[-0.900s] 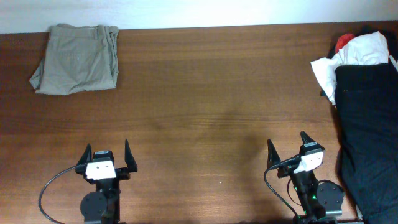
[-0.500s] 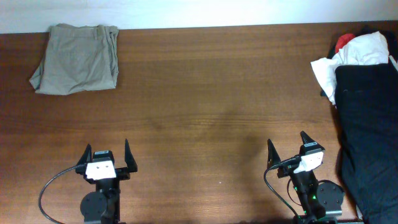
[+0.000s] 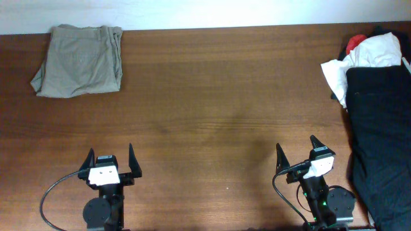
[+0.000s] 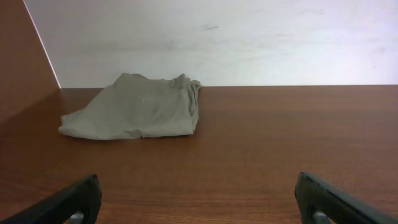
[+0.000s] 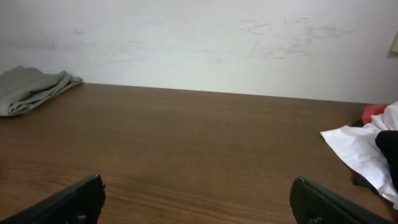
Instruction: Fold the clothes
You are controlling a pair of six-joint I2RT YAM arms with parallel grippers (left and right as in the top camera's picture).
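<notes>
The black garment (image 3: 380, 135) lies along the table's right edge in the overhead view, running from mid-right to the front corner. Its edge just shows at the far right of the right wrist view (image 5: 388, 144). My left gripper (image 3: 110, 160) is open and empty near the front left of the table; in its wrist view (image 4: 199, 196) only bare wood lies between the fingers. My right gripper (image 3: 297, 154) is open and empty near the front right, a little left of the black garment; its wrist view (image 5: 196, 199) shows nothing between the fingers.
A folded beige-khaki garment (image 3: 80, 61) lies at the back left, also in the left wrist view (image 4: 137, 115). A white shirt (image 3: 359, 61) with something red (image 3: 354, 43) sits at the back right behind the black garment. The wooden table (image 3: 218, 109) spans the view.
</notes>
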